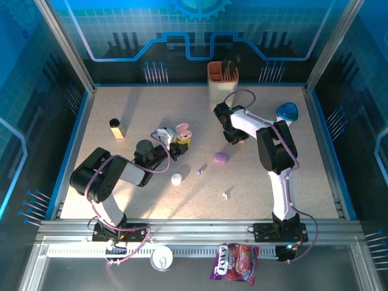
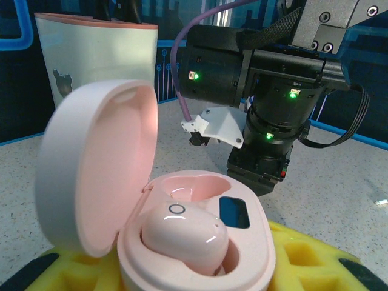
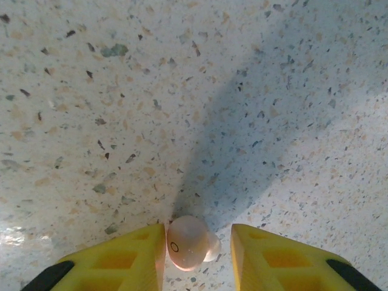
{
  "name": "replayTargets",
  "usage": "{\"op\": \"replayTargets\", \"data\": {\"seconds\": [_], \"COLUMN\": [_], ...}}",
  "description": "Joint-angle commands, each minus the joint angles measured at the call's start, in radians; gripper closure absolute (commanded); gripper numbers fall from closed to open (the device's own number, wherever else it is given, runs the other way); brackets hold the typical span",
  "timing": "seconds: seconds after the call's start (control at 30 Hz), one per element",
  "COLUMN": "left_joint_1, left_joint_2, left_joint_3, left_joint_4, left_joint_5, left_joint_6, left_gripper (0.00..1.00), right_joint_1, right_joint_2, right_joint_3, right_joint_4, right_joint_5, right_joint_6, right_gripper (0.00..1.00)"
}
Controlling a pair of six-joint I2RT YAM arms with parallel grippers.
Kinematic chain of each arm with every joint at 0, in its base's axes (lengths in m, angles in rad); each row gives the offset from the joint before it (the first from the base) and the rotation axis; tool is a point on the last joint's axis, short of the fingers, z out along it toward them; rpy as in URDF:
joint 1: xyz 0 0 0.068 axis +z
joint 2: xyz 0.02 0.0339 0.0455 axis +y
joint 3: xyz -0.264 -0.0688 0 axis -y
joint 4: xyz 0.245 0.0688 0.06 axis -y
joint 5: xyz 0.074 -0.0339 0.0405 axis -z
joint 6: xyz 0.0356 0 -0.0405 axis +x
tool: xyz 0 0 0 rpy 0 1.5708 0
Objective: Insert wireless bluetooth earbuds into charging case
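Observation:
My left gripper is shut on the base of a pink charging case that sits between its yellow fingers. The lid stands open, and one pale pink earbud lies in the near well; the far well is bare. In the top view the case hovers left of centre. My right gripper points down at the table and straddles a second pale pink earbud. That earbud touches the left finger, and a gap separates it from the right finger. A purple earbud and a white earbud lie loose.
A lilac case and a white case rest mid-table. A peach cup stands at the back, a blue object at the right, and a small black-capped bottle at the left. A snack bag lies off the front edge.

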Motion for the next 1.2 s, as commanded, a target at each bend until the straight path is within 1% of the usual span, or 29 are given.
{"op": "replayTargets", "data": {"seconds": [0.0, 0.17, 0.33, 0.47, 0.57, 0.7, 0.83, 0.9, 1.0, 1.17], "left_joint_1": [0.009, 0.007, 0.008, 0.008, 0.008, 0.007, 0.01, 0.009, 0.008, 0.008], "left_joint_2": [-0.013, -0.014, -0.012, -0.009, -0.009, -0.018, -0.019, -0.022, -0.027, -0.034], "left_joint_3": [-0.002, -0.003, 0.002, 0.005, 0.012, 0.016, 0.021, 0.025, 0.035, 0.041], "left_joint_4": [0.048, 0.048, 0.048, 0.044, 0.028, 0.009, 0.008, 0.011, 0.015, 0.012], "left_joint_5": [0.023, 0.025, 0.03, 0.041, 0.079, 0.165, 0.25, 0.292, 0.351, 0.405], "left_joint_6": [-0.007, -0.007, -0.007, 0.001, 0.023, 0.061, 0.072, 0.062, 0.04, 0.048], "left_gripper": [0.78, 0.78, 0.78, 0.78, 0.78, 0.79, 0.78, 0.78, 0.78, 0.78], "right_joint_1": [0.01, 0.011, 0.011, 0.015, 0.015, 0.014, 0.014, 0.011, 0.005, 0.003], "right_joint_2": [0.025, 0.032, 0.026, -0.001, -0.057, -0.191, -0.363, -0.447, -0.565, -0.711], "right_joint_3": [0.024, 0.027, 0.029, 0.021, -0.007, -0.078, -0.183, -0.232, -0.3, -0.369], "right_joint_4": [-0.034, -0.038, -0.039, -0.035, -0.009, 0.057, 0.142, 0.173, 0.217, 0.268], "right_joint_5": [0.015, 0.023, 0.028, 0.027, -0.017, -0.169, -0.345, -0.453, -0.662, -0.974], "right_joint_6": [-0.009, -0.011, -0.014, -0.013, -0.014, -0.027, -0.096, -0.126, -0.166, -0.177], "right_gripper": [0.68, 0.73, 0.8, 0.81, 0.81, 0.82, 0.82, 0.82, 0.83, 0.82]}}
